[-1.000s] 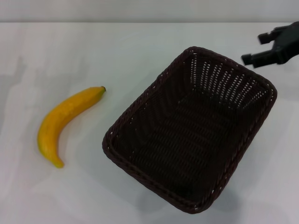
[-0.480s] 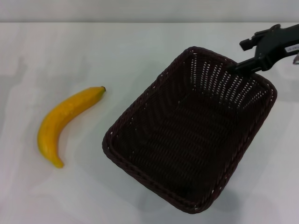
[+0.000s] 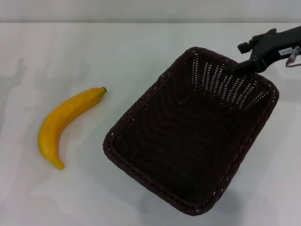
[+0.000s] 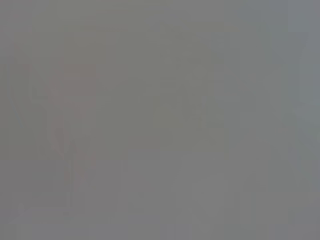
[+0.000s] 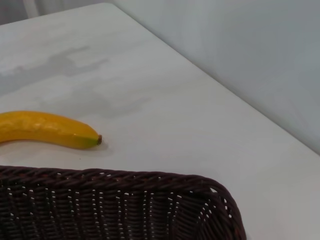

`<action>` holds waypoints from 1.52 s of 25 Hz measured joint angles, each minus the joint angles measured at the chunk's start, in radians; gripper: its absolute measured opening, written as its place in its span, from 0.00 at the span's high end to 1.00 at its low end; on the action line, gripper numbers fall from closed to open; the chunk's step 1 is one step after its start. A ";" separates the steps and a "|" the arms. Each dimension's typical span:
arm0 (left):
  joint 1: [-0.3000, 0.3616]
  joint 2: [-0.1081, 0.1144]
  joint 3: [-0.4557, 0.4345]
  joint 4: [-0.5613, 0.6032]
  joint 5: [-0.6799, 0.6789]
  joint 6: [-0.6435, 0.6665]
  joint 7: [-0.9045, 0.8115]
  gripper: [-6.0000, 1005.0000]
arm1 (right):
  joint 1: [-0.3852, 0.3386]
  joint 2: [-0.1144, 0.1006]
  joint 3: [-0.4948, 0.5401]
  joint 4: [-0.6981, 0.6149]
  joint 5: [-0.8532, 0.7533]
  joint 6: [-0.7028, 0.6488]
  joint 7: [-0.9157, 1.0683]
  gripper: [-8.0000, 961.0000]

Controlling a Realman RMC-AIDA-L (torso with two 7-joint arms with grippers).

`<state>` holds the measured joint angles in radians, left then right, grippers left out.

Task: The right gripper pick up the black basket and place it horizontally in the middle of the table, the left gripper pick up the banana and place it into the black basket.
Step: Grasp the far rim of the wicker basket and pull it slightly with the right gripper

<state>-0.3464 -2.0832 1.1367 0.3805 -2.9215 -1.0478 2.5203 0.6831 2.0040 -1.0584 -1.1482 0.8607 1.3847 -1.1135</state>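
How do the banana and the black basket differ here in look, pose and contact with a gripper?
The banana is yellow, solid and curved; the black basket is dark, woven, rectangular and far larger. The right gripper is at the basket's far rim; nothing is near the banana. Both rest on the table.

a plain test bench, lab-like: a bare white table [image 3: 141,52] runs to its far edge against a blank pale grey wall [image 5: 240,50], nothing homely around.

My right gripper [image 3: 241,57] reached in from the far right, fingers spread apart; my left arm was out of sight.
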 joint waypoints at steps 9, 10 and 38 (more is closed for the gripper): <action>0.002 0.000 0.000 -0.002 0.002 0.000 0.000 0.13 | 0.008 0.002 -0.005 0.055 0.000 -0.027 -0.008 0.23; 0.001 0.000 0.000 -0.004 0.003 0.000 0.000 0.13 | 0.008 0.002 -0.005 0.062 0.000 -0.029 -0.011 0.23; -0.006 0.000 0.003 -0.008 0.010 -0.002 0.000 0.13 | 0.007 0.004 -0.017 0.151 0.000 -0.038 -0.007 0.27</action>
<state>-0.3529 -2.0831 1.1396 0.3728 -2.9113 -1.0494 2.5203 0.6906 2.0080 -1.0754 -0.9969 0.8606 1.3467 -1.1207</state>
